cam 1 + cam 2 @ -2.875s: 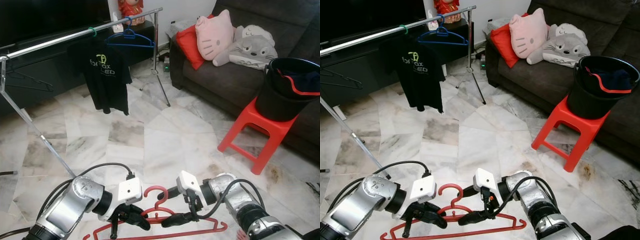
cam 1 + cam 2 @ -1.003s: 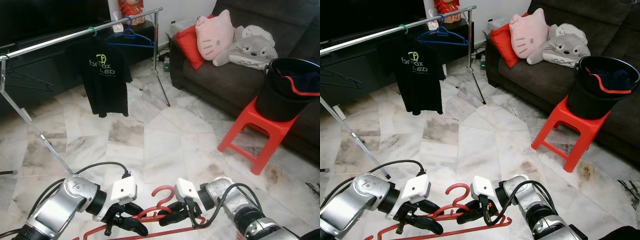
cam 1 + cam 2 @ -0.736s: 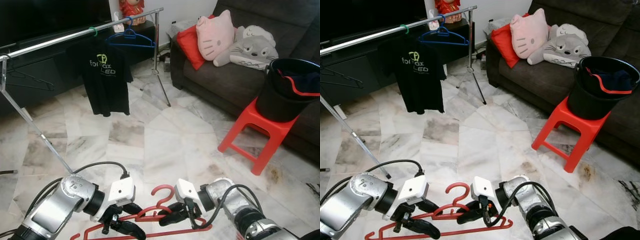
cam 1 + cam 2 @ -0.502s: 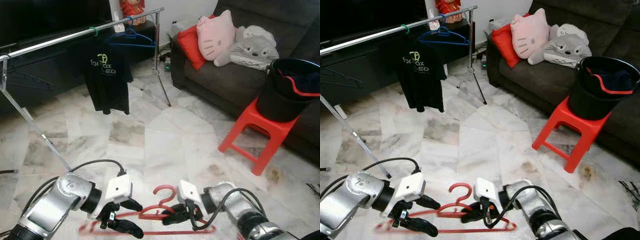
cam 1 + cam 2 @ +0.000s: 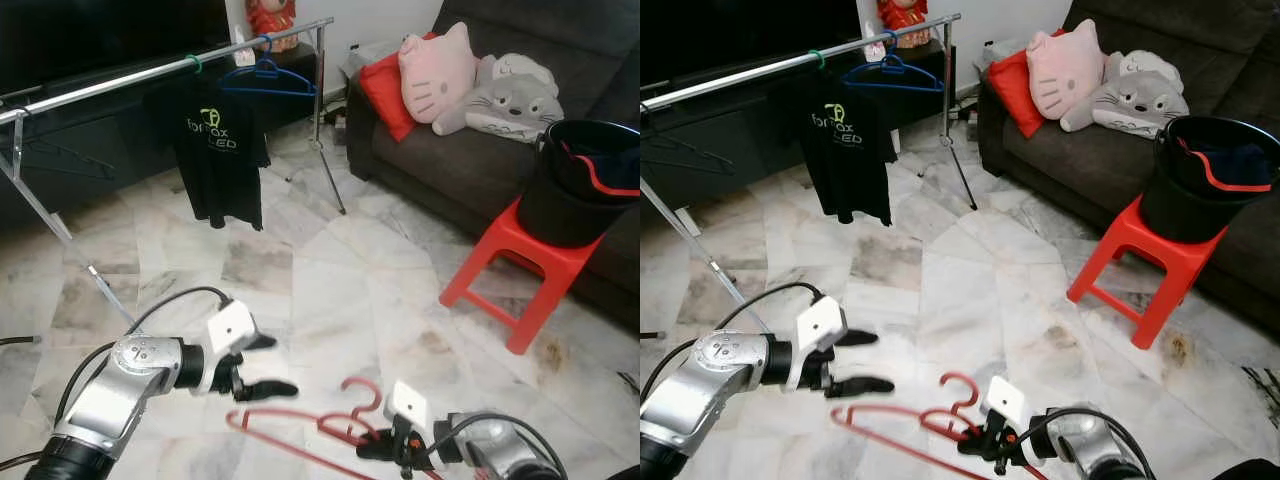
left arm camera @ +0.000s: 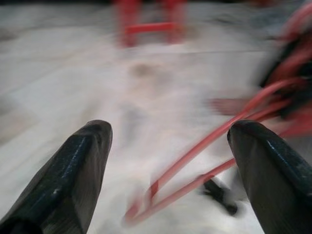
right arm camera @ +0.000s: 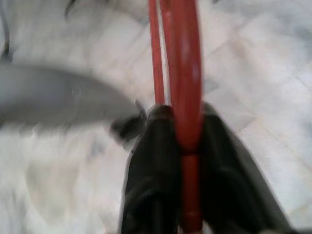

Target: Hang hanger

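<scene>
The left gripper [image 5: 262, 366] has let go of the red hanger [image 5: 902, 421], jaws now wide and just beside its end; the right gripper [image 7: 181, 146] alone clamps it low over the marble floor [image 5: 330, 290], leaving the carry to the rail [image 5: 150, 75] one-handed.

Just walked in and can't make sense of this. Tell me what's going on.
The robot is handling a red hanger low over the marble floor. The right gripper is shut on it near the hook. The left gripper is open beside the hanger's far end, not gripping it. The rail, holding a black T-shirt and a blue hanger, stands across the room, so the hanging is not yet done.
</scene>
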You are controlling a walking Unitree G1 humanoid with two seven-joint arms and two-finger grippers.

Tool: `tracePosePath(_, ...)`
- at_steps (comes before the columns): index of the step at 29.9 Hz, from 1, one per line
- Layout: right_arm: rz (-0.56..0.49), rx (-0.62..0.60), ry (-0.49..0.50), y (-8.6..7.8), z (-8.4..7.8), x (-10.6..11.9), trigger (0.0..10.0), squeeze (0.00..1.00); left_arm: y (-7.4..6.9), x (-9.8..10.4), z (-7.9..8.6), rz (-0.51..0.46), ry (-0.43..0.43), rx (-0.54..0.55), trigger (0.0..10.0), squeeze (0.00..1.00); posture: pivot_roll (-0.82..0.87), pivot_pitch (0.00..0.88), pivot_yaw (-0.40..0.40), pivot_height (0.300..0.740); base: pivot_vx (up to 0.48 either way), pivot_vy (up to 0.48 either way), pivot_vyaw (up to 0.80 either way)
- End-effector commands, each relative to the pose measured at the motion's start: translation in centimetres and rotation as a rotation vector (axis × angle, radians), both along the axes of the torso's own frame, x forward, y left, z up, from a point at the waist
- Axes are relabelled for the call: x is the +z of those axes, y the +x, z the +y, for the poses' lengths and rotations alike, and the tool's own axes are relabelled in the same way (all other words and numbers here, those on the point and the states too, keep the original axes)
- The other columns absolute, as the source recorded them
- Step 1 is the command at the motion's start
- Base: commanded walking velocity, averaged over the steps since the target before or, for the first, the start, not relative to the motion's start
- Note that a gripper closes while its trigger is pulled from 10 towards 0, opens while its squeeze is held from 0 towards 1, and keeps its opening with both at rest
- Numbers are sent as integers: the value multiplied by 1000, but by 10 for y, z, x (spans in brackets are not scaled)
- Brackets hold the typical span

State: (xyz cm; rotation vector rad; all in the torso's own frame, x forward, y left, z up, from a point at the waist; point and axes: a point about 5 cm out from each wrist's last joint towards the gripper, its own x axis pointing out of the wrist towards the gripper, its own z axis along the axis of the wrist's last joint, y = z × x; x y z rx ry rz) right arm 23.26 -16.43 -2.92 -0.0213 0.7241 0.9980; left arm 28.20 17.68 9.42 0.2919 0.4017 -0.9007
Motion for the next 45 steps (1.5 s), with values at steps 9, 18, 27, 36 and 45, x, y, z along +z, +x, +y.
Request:
tracePosePath(9,20,-939,-171,-10,-52,-23,0,0,-16,-77,51,142,122,583,10000,0,35,0,-13,740,0,0,0)
tracePosePath(18,78,-1136,-267,-26,-53,-35,3922,0,-47,-123,57,233,197,747,10000,0,30,0,3,740,0,0,0)
tracePosePath(27,126,-1095,-352,-40,-40,-47,10000,0,-90,-160,57,353,276,856,10000,0,27,0,-1,740,0,0,0)
tracePosePath(36,203,-1125,-392,-62,-37,-58,10000,0,-139,-186,52,528,316,915,10000,0,15,0,-4,740,0,0,0)
tracePosePath(45,240,-1108,-376,-59,-17,-60,10000,0,-143,-190,44,539,298,917,10000,0,16,0,-8,740,0,0,0)
